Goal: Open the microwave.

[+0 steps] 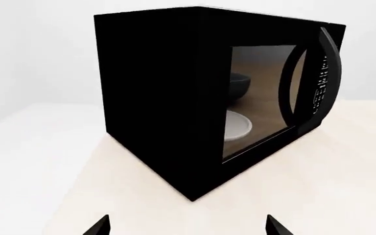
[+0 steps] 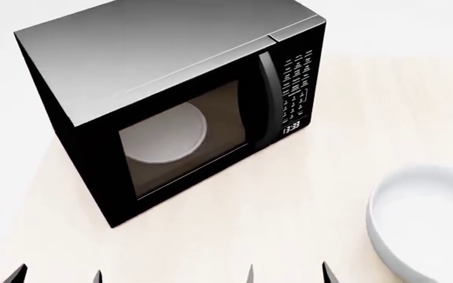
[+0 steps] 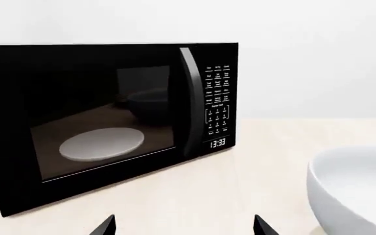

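Note:
The black microwave (image 2: 171, 100) with a grey top stands on the pale table, its door shut. Its vertical black handle (image 2: 266, 100) sits between the tinted window and the white-lettered keypad (image 2: 299, 82). The round white turntable (image 2: 163, 134) shows through the glass. The microwave also shows in the left wrist view (image 1: 168, 98) and the right wrist view (image 3: 96, 122), handle (image 3: 189, 98) included. My left gripper (image 2: 56, 276) is open and empty, short of the microwave's front left corner. My right gripper (image 2: 287, 275) is open and empty, in front of the door's handle side.
A white bowl (image 2: 427, 224) stands on the table at the right, close to my right gripper; it also shows in the right wrist view (image 3: 358, 191). The pale table (image 2: 235, 218) stretches between the grippers and the microwave.

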Tool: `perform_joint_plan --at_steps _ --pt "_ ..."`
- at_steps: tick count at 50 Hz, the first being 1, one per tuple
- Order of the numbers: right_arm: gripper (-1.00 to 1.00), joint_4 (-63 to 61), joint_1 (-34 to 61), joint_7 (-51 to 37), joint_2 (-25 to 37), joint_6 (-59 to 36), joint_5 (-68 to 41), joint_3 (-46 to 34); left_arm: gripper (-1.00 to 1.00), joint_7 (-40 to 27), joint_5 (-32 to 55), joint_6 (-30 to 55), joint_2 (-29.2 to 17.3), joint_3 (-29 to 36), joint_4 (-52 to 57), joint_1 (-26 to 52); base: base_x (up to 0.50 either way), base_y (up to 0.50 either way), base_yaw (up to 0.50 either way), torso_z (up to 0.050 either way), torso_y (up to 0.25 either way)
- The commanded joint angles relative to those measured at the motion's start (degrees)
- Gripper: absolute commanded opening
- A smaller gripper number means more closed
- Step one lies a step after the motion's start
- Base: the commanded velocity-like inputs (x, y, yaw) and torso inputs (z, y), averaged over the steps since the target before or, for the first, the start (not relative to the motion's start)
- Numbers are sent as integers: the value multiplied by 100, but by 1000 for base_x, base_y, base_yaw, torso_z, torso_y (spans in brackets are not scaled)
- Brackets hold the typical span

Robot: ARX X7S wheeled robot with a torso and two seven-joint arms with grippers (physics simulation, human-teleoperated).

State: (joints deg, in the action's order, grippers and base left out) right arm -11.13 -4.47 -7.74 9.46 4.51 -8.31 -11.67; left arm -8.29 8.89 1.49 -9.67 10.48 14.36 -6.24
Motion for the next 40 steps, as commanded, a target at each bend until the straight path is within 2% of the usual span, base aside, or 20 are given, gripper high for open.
perform_joint_plan --at_steps 1,29,37,40 --pt "100 -54 -20 -48 52 21 -28 -41 100 -57 3 -38 -46 47 28 -15 0 0 0 0 -236" --pt "100 -1087 -428 -386 264 -143 284 -173 100 -213 151 -41 -240 107 635 -287 0 0 0 0 -236" --pt "100 -1412 -454 -437 302 -274 125 -115 100 -246 346 13 -324 71 812 -336 0 0 0 0 0" --pt "100 -1757 -384 -477 365 -681 149 -151 100 -263 366 7 -347 88 872 -367 0 0 0 0 0"
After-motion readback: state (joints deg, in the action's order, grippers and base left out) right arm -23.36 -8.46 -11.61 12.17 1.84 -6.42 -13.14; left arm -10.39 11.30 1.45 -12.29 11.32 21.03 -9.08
